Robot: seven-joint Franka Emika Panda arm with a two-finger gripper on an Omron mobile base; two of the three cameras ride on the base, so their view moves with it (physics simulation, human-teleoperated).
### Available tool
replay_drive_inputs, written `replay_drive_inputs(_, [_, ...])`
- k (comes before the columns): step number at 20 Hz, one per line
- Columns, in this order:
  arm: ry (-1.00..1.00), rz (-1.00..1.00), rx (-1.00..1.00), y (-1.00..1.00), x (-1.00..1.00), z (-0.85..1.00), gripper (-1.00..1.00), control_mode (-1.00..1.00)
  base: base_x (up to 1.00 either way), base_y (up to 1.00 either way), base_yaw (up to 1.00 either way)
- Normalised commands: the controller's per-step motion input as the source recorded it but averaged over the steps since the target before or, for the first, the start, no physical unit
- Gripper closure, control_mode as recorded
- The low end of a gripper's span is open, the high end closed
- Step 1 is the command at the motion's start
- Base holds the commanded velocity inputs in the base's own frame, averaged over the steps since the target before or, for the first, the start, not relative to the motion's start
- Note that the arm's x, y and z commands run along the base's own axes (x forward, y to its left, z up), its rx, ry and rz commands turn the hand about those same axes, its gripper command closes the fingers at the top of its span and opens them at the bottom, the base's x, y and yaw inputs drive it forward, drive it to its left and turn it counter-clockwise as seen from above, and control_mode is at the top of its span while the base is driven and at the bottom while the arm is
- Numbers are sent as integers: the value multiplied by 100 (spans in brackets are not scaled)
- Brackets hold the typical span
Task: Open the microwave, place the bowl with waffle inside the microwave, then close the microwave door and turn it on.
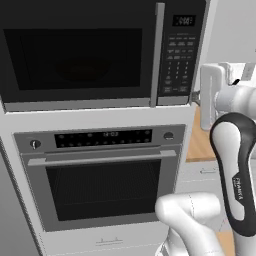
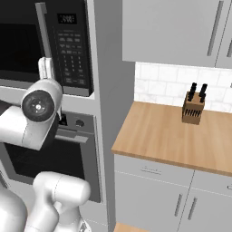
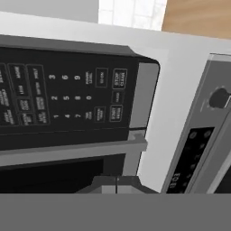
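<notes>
**Microwave shut, tool close to its keypad corner**

Microwave [image 1: 100,52] takes up the top of the left base view, built in above a silver oven [image 1: 102,172]. The microwave door [image 1: 75,55] lies flat and closed, its grey bar handle [image 1: 158,52] standing upright just left of the keypad panel [image 1: 179,55]. The white arm rises at the right edge, its upper part level with the lower right corner of the microwave.

From the right base view comes what the left one lacks: a wooden countertop [image 2: 167,131] to the right of the appliance column, with a knife block [image 2: 193,108] near the tiled wall, grey cabinets above and below. The keypad panel [image 2: 72,50] and handle [image 2: 43,34] show here at a slant, with the arm's round joint in front of the oven.

Rolled sideways, the hand view looks close at the keypad [image 3: 67,97], so its digits read turned. The door handle [image 3: 72,151] runs across below, and the oven's control strip [image 3: 198,144] slants at the right. The tool [image 3: 117,185] shows only as tips at the bottom edge, apparently pressed together.
</notes>
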Motion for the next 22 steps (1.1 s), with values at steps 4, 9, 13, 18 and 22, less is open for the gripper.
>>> replay_drive_inputs(4, [0, 0, -3, 0, 43, -21, 100, -100, 0, 0, 0])
replay_drive_inputs(9, [0, 0, -4, 3, 45, -22, 100, -100, 0, 0, 0])
replay_drive_inputs(13, [0, 0, -1, 7, 52, -7, 100, -100, 0, 0, 0])
replay_drive_inputs(18, [0, 0, 0, 3, 49, -1, 100, -100, 0, 0, 0])
replay_drive_inputs(22, [0, 0, -3, 6, 50, -21, 100, -100, 0, 0, 0])
